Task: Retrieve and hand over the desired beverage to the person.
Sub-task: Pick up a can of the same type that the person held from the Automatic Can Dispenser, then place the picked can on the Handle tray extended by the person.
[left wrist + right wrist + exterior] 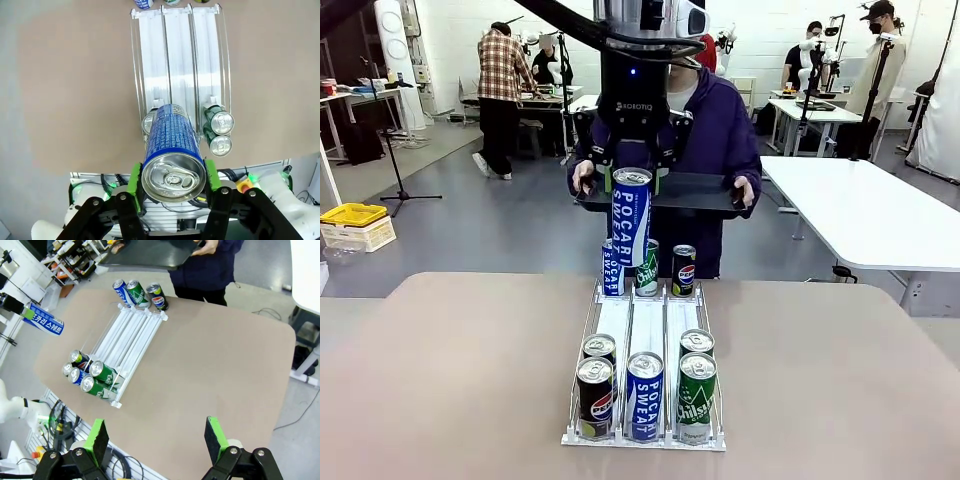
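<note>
Your left jaws are closed on the blue Pocari Sweat can (631, 220), green pads (134, 186) pressed to either side just under its rim. The can hangs upright and clear of everything. Straight below those jaws is the rack (646, 325), where the other cans stand, so I'd count the pick as done.

The handover is what's left. Beyond the left jaws, past the far edge of the worktop (450, 370), the person (720, 130) holds a black tray (695, 190) in both hands. From the right wrist view, the can looks well short of that tray. You likely need to carry it across, set it down and let go.

Your right jaws are spread wide and empty, high above the worktop's near side.
</note>
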Motion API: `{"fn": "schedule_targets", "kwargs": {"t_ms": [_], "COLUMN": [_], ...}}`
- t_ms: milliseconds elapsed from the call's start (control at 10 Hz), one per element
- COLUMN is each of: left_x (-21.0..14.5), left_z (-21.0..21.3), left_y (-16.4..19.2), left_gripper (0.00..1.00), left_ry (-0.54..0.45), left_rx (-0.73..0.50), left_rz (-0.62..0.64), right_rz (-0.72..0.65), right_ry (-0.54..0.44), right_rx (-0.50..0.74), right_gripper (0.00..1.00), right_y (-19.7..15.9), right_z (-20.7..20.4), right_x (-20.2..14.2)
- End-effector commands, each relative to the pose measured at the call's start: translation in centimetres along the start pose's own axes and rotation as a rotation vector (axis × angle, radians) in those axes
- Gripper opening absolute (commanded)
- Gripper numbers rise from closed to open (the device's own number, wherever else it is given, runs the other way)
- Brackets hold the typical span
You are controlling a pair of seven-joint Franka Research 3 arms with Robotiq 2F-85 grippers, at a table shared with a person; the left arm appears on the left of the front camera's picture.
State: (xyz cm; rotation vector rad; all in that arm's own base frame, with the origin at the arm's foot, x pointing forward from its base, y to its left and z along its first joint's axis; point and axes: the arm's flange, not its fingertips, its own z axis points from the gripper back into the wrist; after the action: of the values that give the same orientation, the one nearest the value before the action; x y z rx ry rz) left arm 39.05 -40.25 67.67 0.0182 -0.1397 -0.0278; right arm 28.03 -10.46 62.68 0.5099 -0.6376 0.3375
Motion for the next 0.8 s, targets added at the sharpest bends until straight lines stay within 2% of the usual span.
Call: {"fn": "schedule_targets", "kwargs": {"t_ms": [0, 700], "left_x": [-0.39, -0.39], "left_z": [0.31, 0.31], "left_y": [-0.01, -0.01], "left_gripper": [0.37, 0.37], "left_ry": [-0.013, -0.013], "left_rx": [-0.004, -0.004], "left_rz": [-0.002, -0.002], "right_rz": [0.007, 0.007], "right_ry": [-0.011, -0.011], "right_rx": [0.031, 0.031], "right_gripper": [1.0, 1.0], "right_y": [-0.19, -0.19], "right_z": [-0.1, -0.1], "right_x": [0.18, 0.18]}}
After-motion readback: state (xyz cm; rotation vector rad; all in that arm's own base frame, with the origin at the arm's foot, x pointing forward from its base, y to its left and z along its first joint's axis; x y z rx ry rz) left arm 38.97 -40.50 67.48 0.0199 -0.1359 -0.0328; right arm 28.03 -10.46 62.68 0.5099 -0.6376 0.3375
